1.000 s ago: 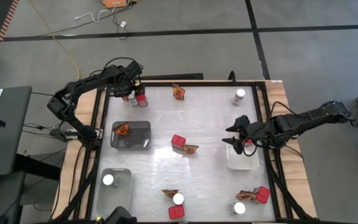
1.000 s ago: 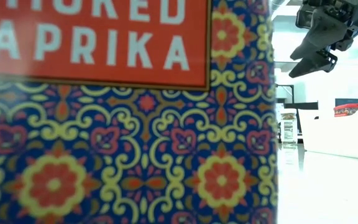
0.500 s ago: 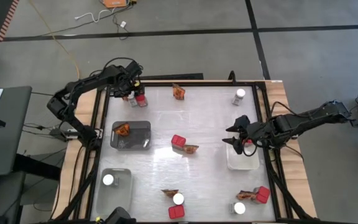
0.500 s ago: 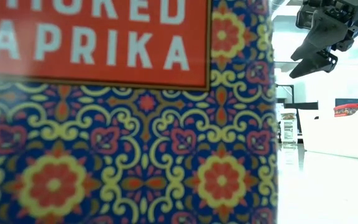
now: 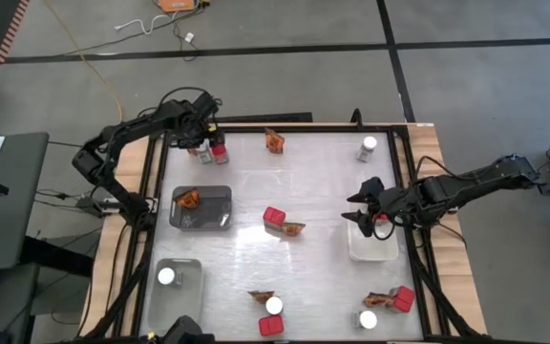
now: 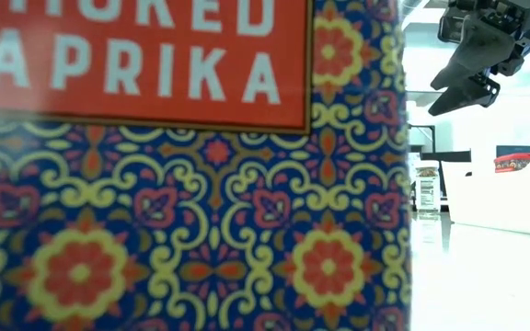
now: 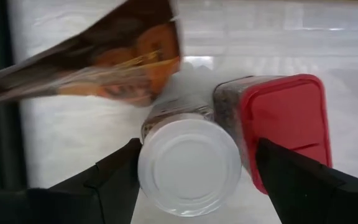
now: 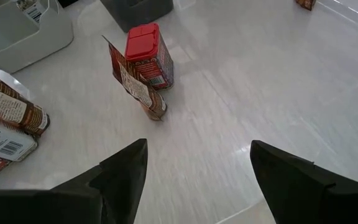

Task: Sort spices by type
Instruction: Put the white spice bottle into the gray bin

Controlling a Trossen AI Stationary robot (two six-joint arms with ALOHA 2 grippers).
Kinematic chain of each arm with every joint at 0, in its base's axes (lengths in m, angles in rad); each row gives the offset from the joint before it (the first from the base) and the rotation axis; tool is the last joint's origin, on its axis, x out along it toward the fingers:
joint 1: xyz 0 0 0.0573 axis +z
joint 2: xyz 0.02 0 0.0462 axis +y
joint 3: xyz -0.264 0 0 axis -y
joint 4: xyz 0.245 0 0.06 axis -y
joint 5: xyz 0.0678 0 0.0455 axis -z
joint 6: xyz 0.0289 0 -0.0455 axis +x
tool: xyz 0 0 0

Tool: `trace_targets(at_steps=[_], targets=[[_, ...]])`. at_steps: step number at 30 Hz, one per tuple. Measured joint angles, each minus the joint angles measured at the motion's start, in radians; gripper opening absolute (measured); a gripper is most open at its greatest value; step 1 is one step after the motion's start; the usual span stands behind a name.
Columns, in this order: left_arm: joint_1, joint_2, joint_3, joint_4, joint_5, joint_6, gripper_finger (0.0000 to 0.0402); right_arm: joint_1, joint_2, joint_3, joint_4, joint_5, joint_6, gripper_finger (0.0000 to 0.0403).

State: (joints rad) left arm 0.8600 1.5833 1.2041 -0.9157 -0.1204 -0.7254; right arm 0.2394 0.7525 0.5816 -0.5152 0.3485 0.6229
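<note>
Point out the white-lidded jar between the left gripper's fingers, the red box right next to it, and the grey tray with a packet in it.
white-lidded jar (image 7: pixel 189 167), left wrist view, middle of its lid.
red box (image 7: pixel 283 122), left wrist view, its red top.
grey tray (image 5: pixel 213 212), high view, bare floor beside the packet.

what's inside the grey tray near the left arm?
One orange-brown packet lies in the grey tray, toward its left end. The rest looks bare; the tray floor under the packet is covered.
</note>
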Motion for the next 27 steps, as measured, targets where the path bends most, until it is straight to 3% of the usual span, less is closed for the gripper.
trace_targets(at_steps=[27], targets=[[0.017, -0.027, 0.000, -0.044, -0.023, -0.006, 0.0295, 0.000, 0.000, 0.000, 0.000, 0.000, 0.006, 0.0311]])
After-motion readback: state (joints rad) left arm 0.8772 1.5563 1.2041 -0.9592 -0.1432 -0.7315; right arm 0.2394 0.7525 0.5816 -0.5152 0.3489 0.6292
